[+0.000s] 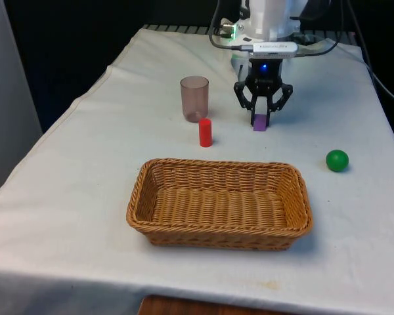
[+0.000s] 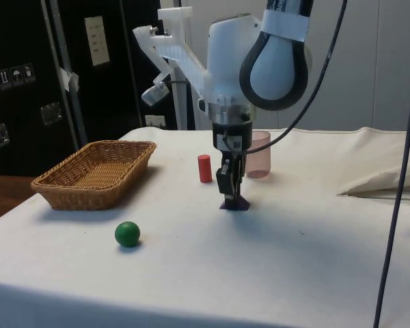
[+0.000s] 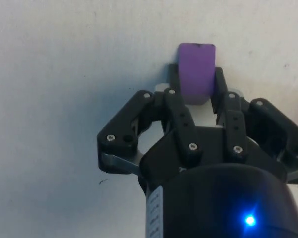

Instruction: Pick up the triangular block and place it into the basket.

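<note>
Toward the table's far end, the gripper [image 1: 261,118] stands over the purple triangular block [image 1: 259,123], which rests on the white cloth [image 1: 85,170]. From the front the block reads as a small purple box between the fingers; the side view gives its wedge outline, base flat on the cloth under the fingertips [image 2: 227,193]. The wrist view shows both fingers narrowed against the block's two sides, touching it, the block's rounded top face [image 3: 196,72] showing between them. The arm drops straight down from above, wrist vertical. A translucent pink cup [image 1: 194,98] and a red cylinder [image 1: 205,132] stand to the front view's left of the gripper, a green ball [image 1: 337,160] well off to its right, and the wicker basket [image 1: 151,190] lies nearer, apart from the block.
</note>
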